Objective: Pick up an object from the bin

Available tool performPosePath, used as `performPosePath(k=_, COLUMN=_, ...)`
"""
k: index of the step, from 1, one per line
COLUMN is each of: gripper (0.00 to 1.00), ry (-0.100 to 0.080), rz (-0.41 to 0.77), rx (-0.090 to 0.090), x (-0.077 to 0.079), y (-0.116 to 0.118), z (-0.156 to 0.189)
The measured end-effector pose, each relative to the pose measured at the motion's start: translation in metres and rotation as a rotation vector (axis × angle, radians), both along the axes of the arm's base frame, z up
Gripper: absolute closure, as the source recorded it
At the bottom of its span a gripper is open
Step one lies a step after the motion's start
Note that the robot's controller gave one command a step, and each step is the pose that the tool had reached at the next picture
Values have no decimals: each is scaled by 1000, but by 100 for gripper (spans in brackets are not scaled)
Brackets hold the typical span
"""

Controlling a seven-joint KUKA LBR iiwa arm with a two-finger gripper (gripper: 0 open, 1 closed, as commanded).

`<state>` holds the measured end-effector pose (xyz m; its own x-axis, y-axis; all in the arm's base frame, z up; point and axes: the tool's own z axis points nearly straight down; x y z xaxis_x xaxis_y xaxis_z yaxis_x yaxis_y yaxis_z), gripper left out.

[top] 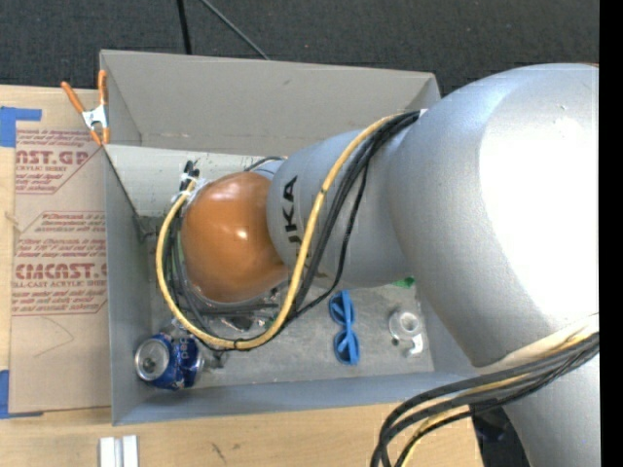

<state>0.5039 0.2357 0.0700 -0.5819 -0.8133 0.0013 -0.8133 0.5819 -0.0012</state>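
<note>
Blue can lying on its side in the bin's near-left corner. Blue glasses and silver ring lie further right, apart.

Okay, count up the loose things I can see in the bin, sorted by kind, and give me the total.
Blue drink can: 1
Blue toy glasses: 1
Silver metal piece: 1
Small green thing, mostly hidden by the arm: 1
Total: 4 in sight. The arm covers much of the bin, so more may lie under it.

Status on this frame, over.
Arm's orange wrist cover down over bin, left half. Nearest: blue can, lower-left corner. Apart, rightward: blue glasses, silver piece.
</note>
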Motion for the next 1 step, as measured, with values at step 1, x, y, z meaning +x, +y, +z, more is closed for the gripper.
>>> performPosePath(k=1, gripper=100, ry=-9, rz=-43, rx=6, x=6, y=-20, z=125)
